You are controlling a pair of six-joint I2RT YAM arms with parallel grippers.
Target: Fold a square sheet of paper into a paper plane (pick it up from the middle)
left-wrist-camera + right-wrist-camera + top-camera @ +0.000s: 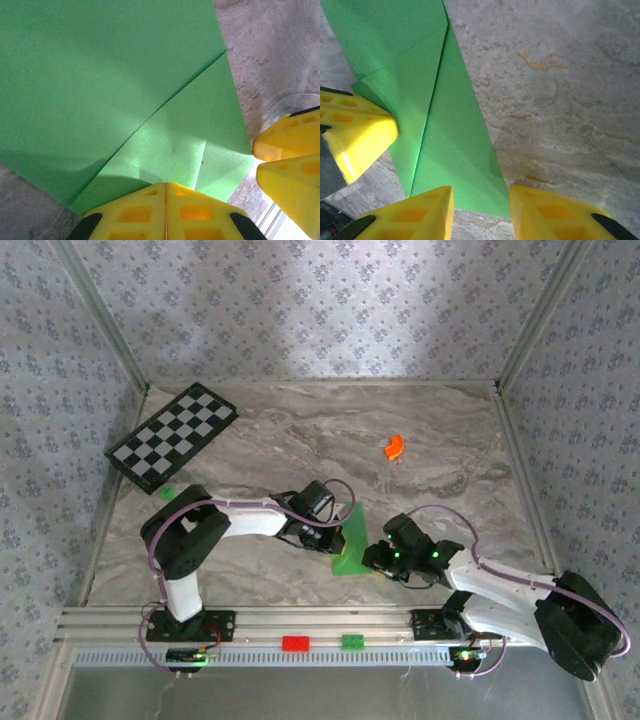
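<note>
The bright green sheet of paper lies on the marble table, folded into a narrow shape with diagonal flaps and a long crease. My left gripper is shut, its yellow fingertips pressed together with their tips over the paper's folded edge and nothing visible between them. My right gripper is open at the paper's near end. Its fingers stand either side of the strip's end without touching it. One left finger rests at the paper's left edge.
A black-and-white checkered board lies at the back left, with a tiny green block near it. A small orange curved piece sits at the back right. A red brick and a green brick sit on the front rail.
</note>
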